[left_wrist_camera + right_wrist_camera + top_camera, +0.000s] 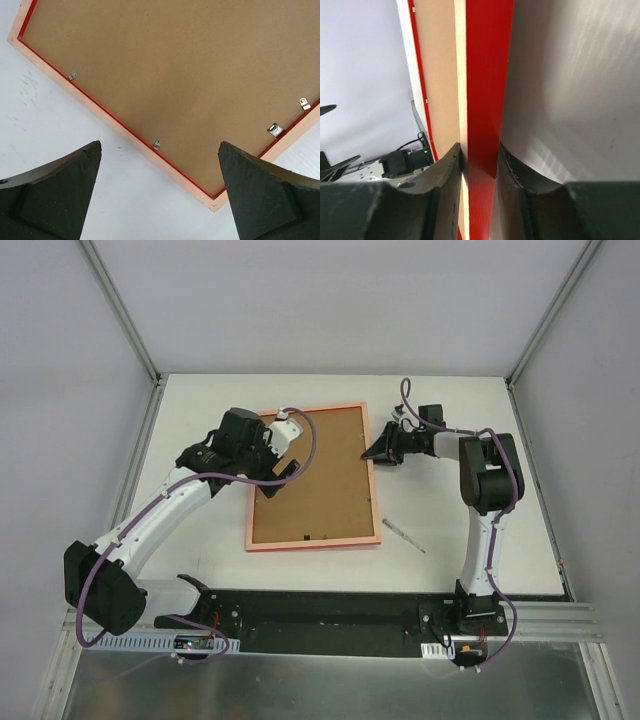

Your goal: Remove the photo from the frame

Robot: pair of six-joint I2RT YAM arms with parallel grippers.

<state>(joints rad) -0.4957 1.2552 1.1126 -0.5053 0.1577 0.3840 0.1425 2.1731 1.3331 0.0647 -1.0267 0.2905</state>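
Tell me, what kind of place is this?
Probably a robot lab work cell: a white table walled by plain grey panels on metal posts, with two arms bolted to a rail.

The scene is evenly, brightly lit. Faint soft shadows are cast beside the frame [312,545]. In the right wrist view its red edge is blurred, with streaked glare alongside.

Frame back-up on the table, backing board in place.
The frame [312,544] is rectangular and lies mid-table, its long sides running away from the arm bases. Its upturned back is pale pink wood, with a bright red inner lip and red outer side. The brown backing board [320,480] fills the opening, held by small metal clips [156,144] along the rim. The right gripper [370,453] pinches its right long edge.
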